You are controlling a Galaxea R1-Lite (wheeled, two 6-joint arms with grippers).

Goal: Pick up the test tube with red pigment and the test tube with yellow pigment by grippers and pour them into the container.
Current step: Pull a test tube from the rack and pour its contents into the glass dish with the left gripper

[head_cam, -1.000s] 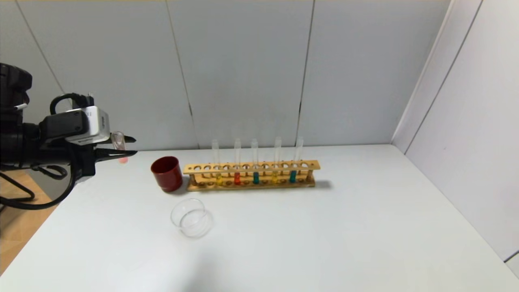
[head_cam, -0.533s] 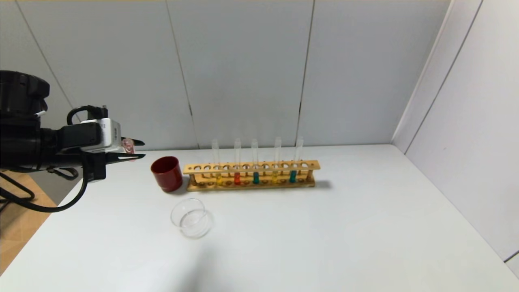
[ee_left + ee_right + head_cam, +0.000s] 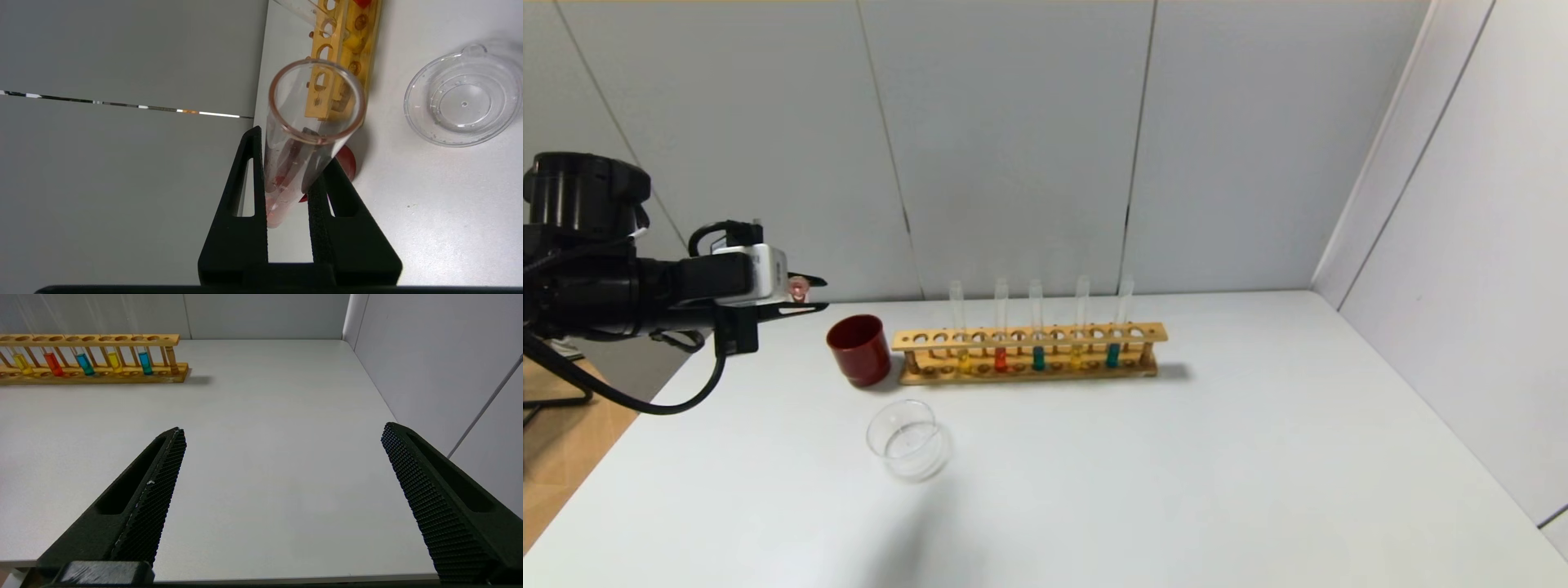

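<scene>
My left gripper (image 3: 823, 294) hovers at the table's left edge, just left of the dark red cup (image 3: 859, 349). It is shut on a clear test tube (image 3: 799, 287) with a little pink-red liquid. In the left wrist view that tube (image 3: 286, 175) lies tilted between the fingers, its open mouth towards the camera. The wooden rack (image 3: 1029, 336) holds a red tube (image 3: 1001, 359), two yellow tubes (image 3: 964, 360) (image 3: 1076, 357) and two teal ones. The clear glass container (image 3: 908, 437) stands in front of the cup, well apart from the gripper. My right gripper (image 3: 282, 428) is open and empty over the table's near right.
The rack also shows in the right wrist view (image 3: 94, 339), far from that gripper. The container (image 3: 463, 98) and the cup (image 3: 347, 161) show past the held tube in the left wrist view. Walls close the back and right.
My left gripper has moved right towards the cup. The held tube has turned a little, now more nearly end-on to the head view.
</scene>
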